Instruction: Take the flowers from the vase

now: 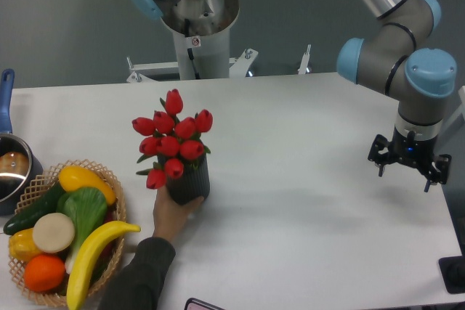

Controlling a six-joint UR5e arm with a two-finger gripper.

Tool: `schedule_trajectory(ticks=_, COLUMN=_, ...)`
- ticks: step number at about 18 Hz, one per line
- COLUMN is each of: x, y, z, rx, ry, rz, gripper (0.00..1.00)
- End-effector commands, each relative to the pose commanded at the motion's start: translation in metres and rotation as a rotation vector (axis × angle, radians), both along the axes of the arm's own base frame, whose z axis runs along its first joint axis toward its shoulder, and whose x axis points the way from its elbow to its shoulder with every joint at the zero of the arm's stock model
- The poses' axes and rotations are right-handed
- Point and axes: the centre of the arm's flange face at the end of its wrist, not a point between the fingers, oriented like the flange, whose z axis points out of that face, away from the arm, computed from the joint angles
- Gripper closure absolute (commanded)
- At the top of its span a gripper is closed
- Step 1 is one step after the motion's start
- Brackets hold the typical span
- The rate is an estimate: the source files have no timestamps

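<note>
Camera view: red tulip flowers stand in the ribbed vase at centre, steadied by a person's hand; gripper at right hangs open, empty.

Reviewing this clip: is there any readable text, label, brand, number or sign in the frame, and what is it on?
No text can be read in this frame.
Small red and white sticker on the robot base column: too small and blurred to read.
Flowers, vase, fruit basket, pot, gripper: no markings visible.
</note>
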Motion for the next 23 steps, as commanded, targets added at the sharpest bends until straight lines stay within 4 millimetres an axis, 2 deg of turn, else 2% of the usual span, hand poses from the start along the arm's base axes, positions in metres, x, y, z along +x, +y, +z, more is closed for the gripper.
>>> schedule_trajectory(ticks=3, x=0.002, y=0.003, z=0.003, rx=0.012, ry=0.0, rz=0.008, gripper=0.0)
schedule_trajectory(ticks=5, x=0.006, y=0.007, z=0.009, rx=0.051, ry=-0.013, rz=0.088, gripper=0.0)
schedule_trajectory(ticks=7, x=0.019, y=0.013, z=0.01, rx=0.118, ry=-0.053, rz=0.139, gripper=0.0)
schedule_trajectory(ticks=9, x=0.042, y=0.013, z=0.018, rx=0.212, ry=-0.083, rz=0.118, gripper=0.0)
schedule_trajectory(ticks=12, x=0.085, y=0.016, z=0.02, rx=0.354, ry=-0.169, rz=0.067, gripper=0.0)
schedule_trajectory(ticks=17, x=0.144, y=0.02, z=0.015, rx=0.547, ry=-0.263, rz=-0.121, gripper=0.0)
schedule_trajectory(ticks=19, x=0.165, y=0.013, z=0.013, rx=0.596, ry=-0.288, rz=-0.148, gripper=0.0)
schedule_trajectory(ticks=21, x=0.193, y=0.015, z=0.025, rx=0.736, ry=-0.34, rz=-0.174, gripper=0.0)
schedule_trajectory(ticks=23, x=0.216, y=0.005, z=0.037, rx=0.892, ry=-0.396, rz=-0.166, gripper=0.0)
